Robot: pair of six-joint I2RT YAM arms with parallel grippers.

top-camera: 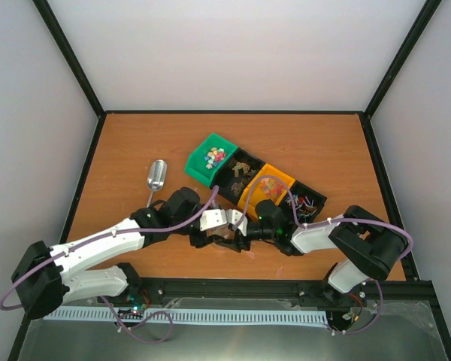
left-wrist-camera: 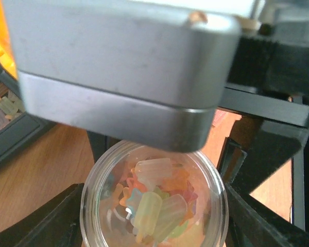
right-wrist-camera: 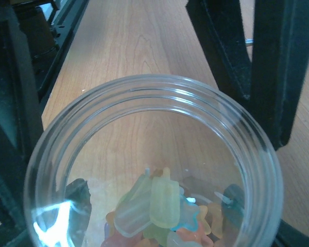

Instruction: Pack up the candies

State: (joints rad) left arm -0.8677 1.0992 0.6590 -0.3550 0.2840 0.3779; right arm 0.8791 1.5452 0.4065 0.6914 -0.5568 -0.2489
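Fingers (left-wrist-camera: 41, 218), left gripper (left-wrist-camera: 154, 226): clamped on clear jar (left-wrist-camera: 92, 190) containing candies (left-wrist-camera: 154, 206). Right gripper (right-wrist-camera: 154, 216): flanks jar, grip indeterminable.

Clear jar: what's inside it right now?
Translucent candies, pale yellow, orange and blue, piled at the bottom of the jar. Pieces under the top layer are covered.

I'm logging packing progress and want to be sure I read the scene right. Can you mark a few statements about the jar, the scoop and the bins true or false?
1. The clear jar already holds candies. True.
2. A lid covers the jar. False: its mouth is open.
3. The metal scoop stands inside the jar. False: it lies on the table, left of the green bin.
4. The green bin holds small round mixed-colour sweets. True.
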